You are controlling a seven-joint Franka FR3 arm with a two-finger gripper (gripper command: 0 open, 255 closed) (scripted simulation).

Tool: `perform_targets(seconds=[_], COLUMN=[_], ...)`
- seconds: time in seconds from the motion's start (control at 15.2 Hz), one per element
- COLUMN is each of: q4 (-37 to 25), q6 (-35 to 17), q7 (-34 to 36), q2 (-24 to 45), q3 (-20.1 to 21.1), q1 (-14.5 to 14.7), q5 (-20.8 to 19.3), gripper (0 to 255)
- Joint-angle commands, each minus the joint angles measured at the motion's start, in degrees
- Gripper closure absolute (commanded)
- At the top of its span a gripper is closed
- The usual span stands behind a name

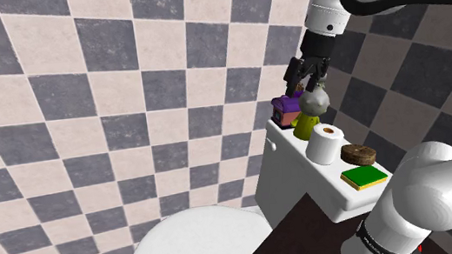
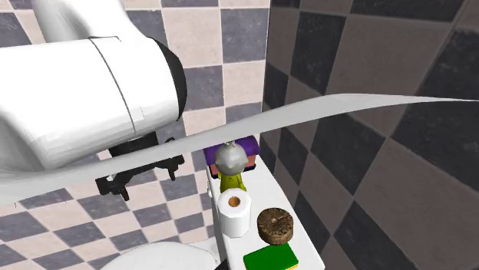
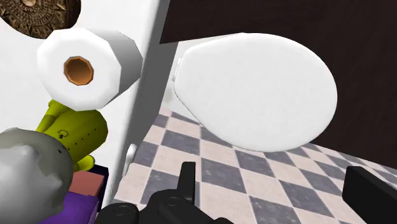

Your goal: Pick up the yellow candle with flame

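Two fingers: my gripper [image 3: 275, 175] stands open, with nothing between its tips but floor [image 3: 191, 137] far below.
Toilet roll [image 1: 327, 143]: on the tank [image 1: 291, 171], just beside the candle on the near side.
Candle [image 1: 305, 125]: yellow with a grey flame [image 1: 315, 99], right of centre in the shoulder view, beneath my hand.
Purple box [image 1: 284, 106]: close behind the candle.
Step, as I judge it: shift sideways over the tank, straddle the yellow body below the flame, clear the roll, then close.

A white arm [image 2: 77, 100] crowds the frame's upper left. Lower centre, a grey-topped yellow candle [image 2: 230, 182] stands just behind a toilet roll [image 2: 234, 215].
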State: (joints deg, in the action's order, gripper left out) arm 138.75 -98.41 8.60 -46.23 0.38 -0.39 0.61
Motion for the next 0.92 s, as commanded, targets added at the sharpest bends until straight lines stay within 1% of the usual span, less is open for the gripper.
perform_targets(seconds=[0.0, 0.46, 0.86], q4=[0.0, 0.2, -2.4], q6=[0.0, -5.3, -10.2], q7=[0.0, -10.4, -19.5], q2=[0.0, 0.2, 3.3], q3=[0.0, -9.9, -18.9], q1=[0.0, -3.0, -4.2], q5=[0.0, -4.5, -6.7], gripper=[0, 0, 0])
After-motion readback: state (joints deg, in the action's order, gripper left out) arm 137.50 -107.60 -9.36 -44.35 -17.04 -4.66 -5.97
